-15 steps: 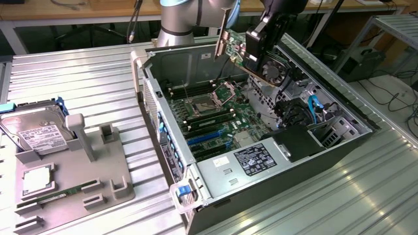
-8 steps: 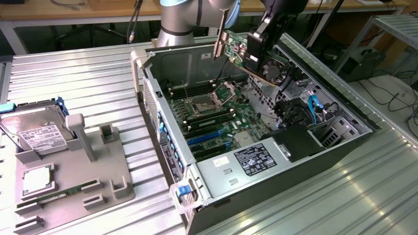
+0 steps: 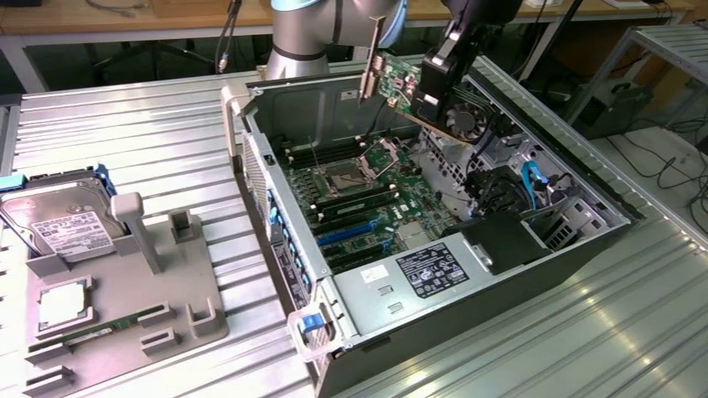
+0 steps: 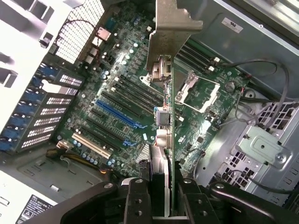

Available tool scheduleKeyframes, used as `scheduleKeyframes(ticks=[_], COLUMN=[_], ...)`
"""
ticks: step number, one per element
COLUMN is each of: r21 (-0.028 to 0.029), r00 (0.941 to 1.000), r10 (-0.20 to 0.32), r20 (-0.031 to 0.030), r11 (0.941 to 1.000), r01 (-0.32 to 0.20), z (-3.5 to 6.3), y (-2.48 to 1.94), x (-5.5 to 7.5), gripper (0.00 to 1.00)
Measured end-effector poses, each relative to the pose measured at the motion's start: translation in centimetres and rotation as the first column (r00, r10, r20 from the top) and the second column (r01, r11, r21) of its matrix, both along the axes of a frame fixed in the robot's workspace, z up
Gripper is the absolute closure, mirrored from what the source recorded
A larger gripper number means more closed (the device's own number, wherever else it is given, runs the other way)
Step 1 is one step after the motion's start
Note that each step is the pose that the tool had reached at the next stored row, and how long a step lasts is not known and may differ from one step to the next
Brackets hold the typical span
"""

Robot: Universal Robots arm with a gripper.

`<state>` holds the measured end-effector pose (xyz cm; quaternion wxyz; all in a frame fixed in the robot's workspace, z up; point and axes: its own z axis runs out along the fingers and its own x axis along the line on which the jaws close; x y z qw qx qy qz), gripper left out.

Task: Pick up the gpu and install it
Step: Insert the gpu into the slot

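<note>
Above the open PC case (image 3: pixel 321 108), I've got the gripper (image 3: pixel 426 98) hanging w/ the gpu (image 3: pixel 390 79) clamped in it. The claw is closed down to about card thickness, 1 finger on each face. The card is held on edge, up in the air, clear of the motherboard (image 3: pixel 370 203) and not seated in any slot. Its metal bracket (image 3: pixel 367 70) sits at the end toward the exterior view's left and runs roughly vertical.

On the wrist view I see the gpu (image 4: pixel 171 140) edge-on, w/ the bracket (image 4: pixel 170 32) at the far end and the 2 fingers (image 4: pixel 135 203) either side of the card. Behind it on the board are a blue slot (image 4: pixel 117 114), a white slot (image 4: pixel 91 145) and the CPU socket (image 4: pixel 196 88).

Off to the exterior view's left, well apart from the case, a grey fixture (image 3: pixel 166 307) sits on the metal table (image 3: pixel 133 133). It holds the hard drive (image 3: pixel 66 224) and a memory stick (image 3: pixel 105 326).
</note>
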<state>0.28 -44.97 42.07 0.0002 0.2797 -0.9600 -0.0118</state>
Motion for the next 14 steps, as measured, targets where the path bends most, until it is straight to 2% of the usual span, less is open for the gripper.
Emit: scheduleKeyframes(ticks=[6, 14], r21=[0.0003, 0.0007], r00=[0.9988, 0.9928], r10=[0.049, 0.12], r20=[0.0, 0.0001], r11=[0.9988, 0.9928], r01=[-0.049, -0.12], z=[0.0, 0.0], y=[-0.01, -0.07], x=[0.0, 0.0], gripper=[0.72, 0.72])
